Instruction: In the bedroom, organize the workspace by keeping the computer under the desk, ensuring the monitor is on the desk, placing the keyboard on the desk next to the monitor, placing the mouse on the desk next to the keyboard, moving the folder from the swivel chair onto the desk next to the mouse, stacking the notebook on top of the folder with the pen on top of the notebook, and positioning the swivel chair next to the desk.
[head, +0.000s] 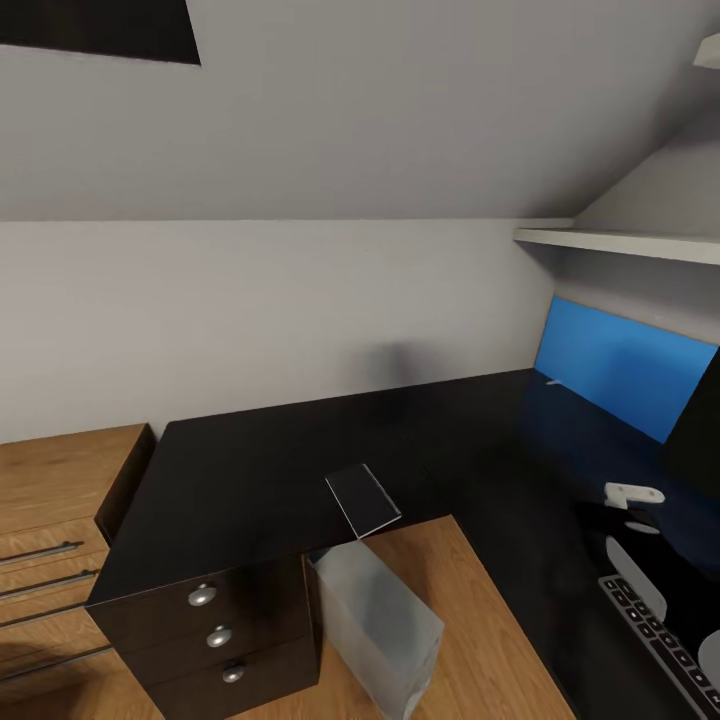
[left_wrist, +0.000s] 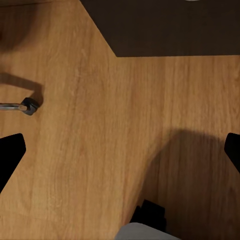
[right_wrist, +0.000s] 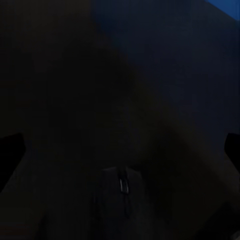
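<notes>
The head camera looks down over the corner of the long black desk (head: 300, 450), whose three round-knobbed drawers (head: 215, 630) face the wooden floor (head: 480, 620). The light-grey computer (head: 385, 625) stands on the floor in the recess just beside the drawers, its top tucked beneath the desk edge, so that part of the task looks settled. A bright blue panel (head: 625, 365) leans against the wall at the far right of the desk; it may be the folder, though that cannot be confirmed. The keyboard (head: 665, 640) lies on the desk at the lower right edge of that view, and a small dark flat item (head: 362, 498) rests at the inner desk corner. In the right wrist view a mouse (right_wrist: 122, 192) lies dimly on the dark desk surface below the right gripper (right_wrist: 120, 147), whose fingers are spread wide, apparently poised to grasp it. The left gripper (left_wrist: 120, 150) hangs spread and empty over bare floor, idle while the other arm works.
</notes>
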